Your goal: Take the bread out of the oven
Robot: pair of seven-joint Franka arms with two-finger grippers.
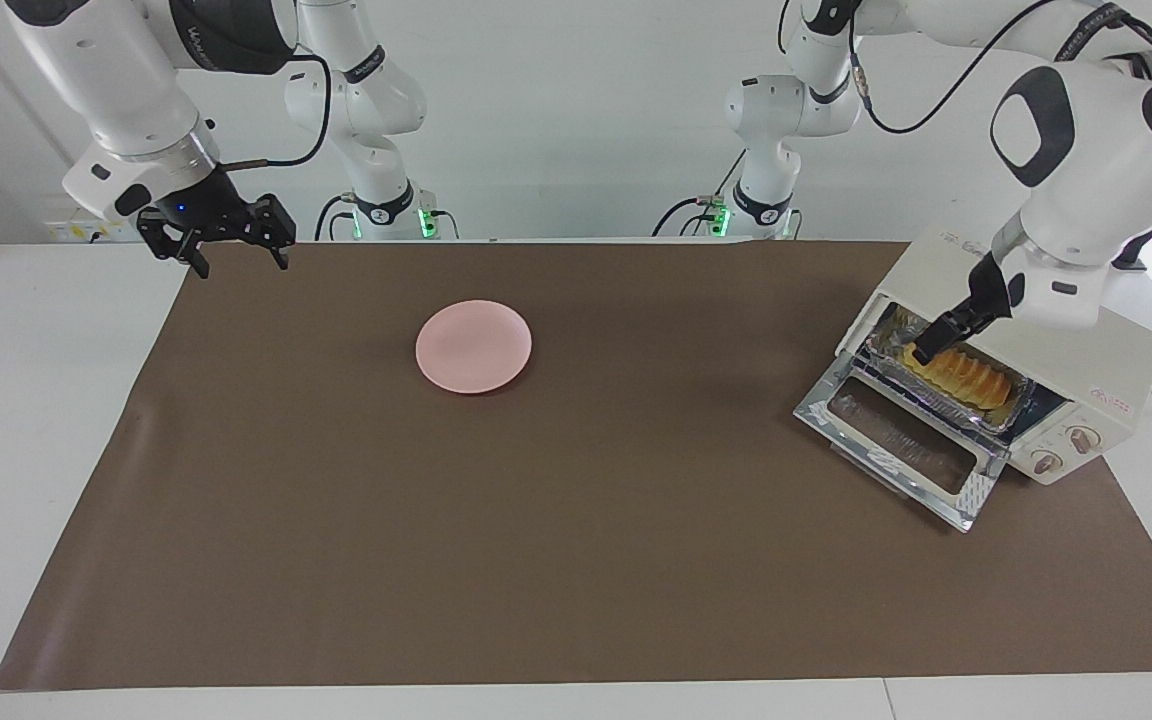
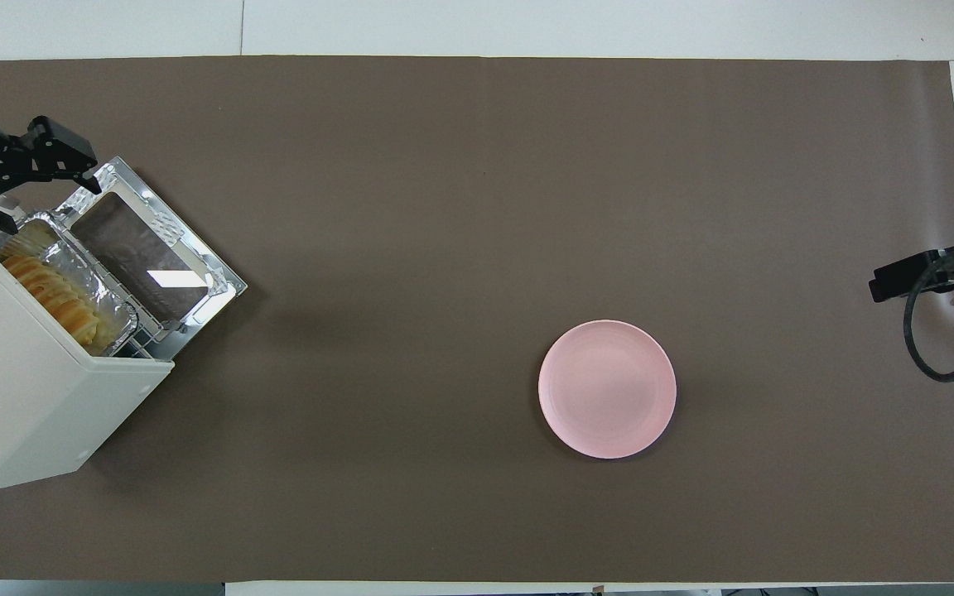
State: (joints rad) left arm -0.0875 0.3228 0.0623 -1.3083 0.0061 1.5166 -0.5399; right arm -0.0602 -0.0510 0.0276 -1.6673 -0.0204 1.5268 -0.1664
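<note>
The cream-white oven [image 1: 1101,355] stands at the left arm's end of the table, its glass door [image 1: 901,445] dropped open. It also shows in the overhead view [image 2: 21,381]. The golden ridged bread [image 1: 971,380] lies in a crinkled foil tray [image 1: 911,380] at the oven's mouth, and also shows from overhead [image 2: 50,290]. My left gripper [image 1: 936,345] is open above the end of the bread nearer the robots, fingers well above the tray's end [image 2: 34,203]. It does not touch the bread. My right gripper [image 1: 236,260] waits open in the air over the right arm's end.
A round pink plate [image 1: 473,345] lies on the brown mat [image 1: 576,560] toward the middle, also seen from overhead [image 2: 607,389]. The oven's open door [image 2: 154,257] juts out over the mat. Two knobs [image 1: 1066,450] are on the oven's front.
</note>
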